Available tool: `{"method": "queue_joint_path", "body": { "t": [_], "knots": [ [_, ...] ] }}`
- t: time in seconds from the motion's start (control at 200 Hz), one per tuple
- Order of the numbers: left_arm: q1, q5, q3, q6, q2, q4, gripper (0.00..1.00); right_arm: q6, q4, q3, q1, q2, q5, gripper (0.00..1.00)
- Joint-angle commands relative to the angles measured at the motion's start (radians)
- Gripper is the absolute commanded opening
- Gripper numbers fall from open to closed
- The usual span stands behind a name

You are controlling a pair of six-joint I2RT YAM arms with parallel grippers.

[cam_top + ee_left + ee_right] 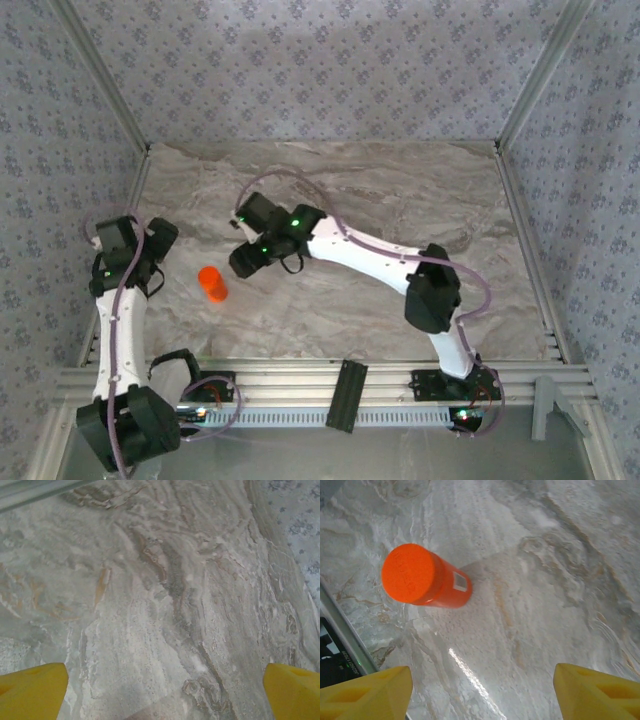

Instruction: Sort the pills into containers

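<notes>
Marbled desk — orange bottle, capped, upright, left of centre; right pincer spread and empty, near it; left pincer spread over bare stone. Step, seemingly: approach to bottle — next, straddle it and close.

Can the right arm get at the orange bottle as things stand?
Likely yes. The bottle stands upright on bare table. The right gripper hangs open close by, with nothing between them.

Orange bottle upright on marble table, just beside right claw.
</notes>
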Motion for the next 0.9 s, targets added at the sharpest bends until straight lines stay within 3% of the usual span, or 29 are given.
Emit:
{"method": "queue_joint_path", "body": {
  "t": [0.0,0.235,0.894],
  "knots": [
    [0.072,0.136,-0.029,-0.056,-0.004,0.047,1.0,-0.075,-0.091,0.117,0.036,0.072,0.042,0.78],
    [0.185,0.244,-0.069,-0.089,0.046,0.106,1.0,-0.092,-0.1,0.27,0.072,0.198,0.059,0.85],
    [0.212,0.272,-0.08,-0.08,0.07,0.111,1.0,-0.101,0.162,0.352,0.086,0.382,0.038,0.83]
  ]
}}
